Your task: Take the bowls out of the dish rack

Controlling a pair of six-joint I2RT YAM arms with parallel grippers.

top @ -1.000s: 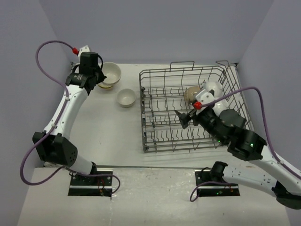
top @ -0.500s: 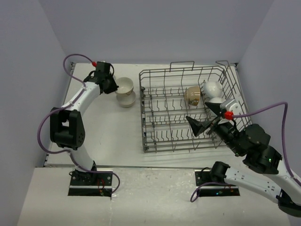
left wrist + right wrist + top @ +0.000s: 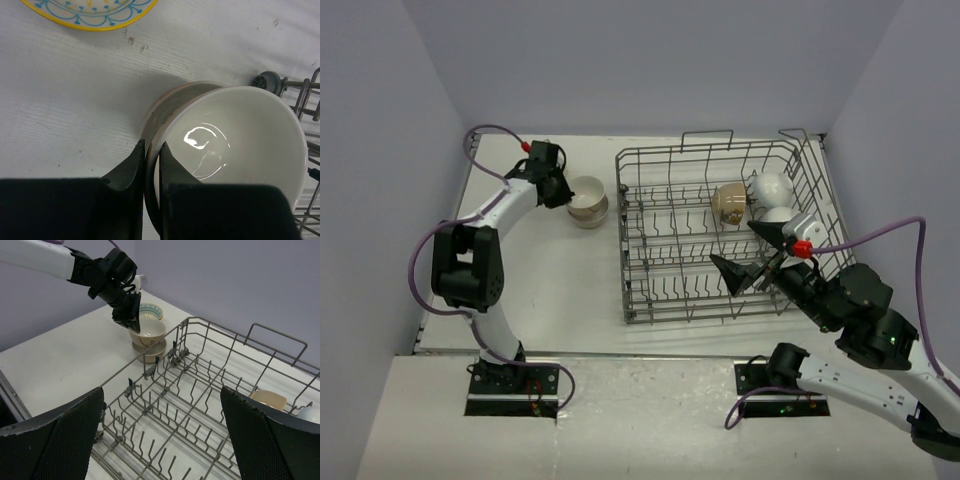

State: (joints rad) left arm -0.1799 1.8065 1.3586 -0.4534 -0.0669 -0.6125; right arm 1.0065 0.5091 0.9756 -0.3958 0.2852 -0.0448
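White bowl (image 3: 235,135) gripped at rim by left pincer (image 3: 151,150), over second bowl (image 3: 165,107); right pincer (image 3: 734,244) wide above rack (image 3: 650,215).

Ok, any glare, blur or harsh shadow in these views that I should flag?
Left wrist: a bright glare spot sits inside the white bowl, a soft shadow lies on the table beside it, and the left gripper is close and blurry. Right wrist: the fingers of the right gripper are out-of-focus dark masses, while the dish rack is sharp. Top external: even light, faint shadows, no glare.
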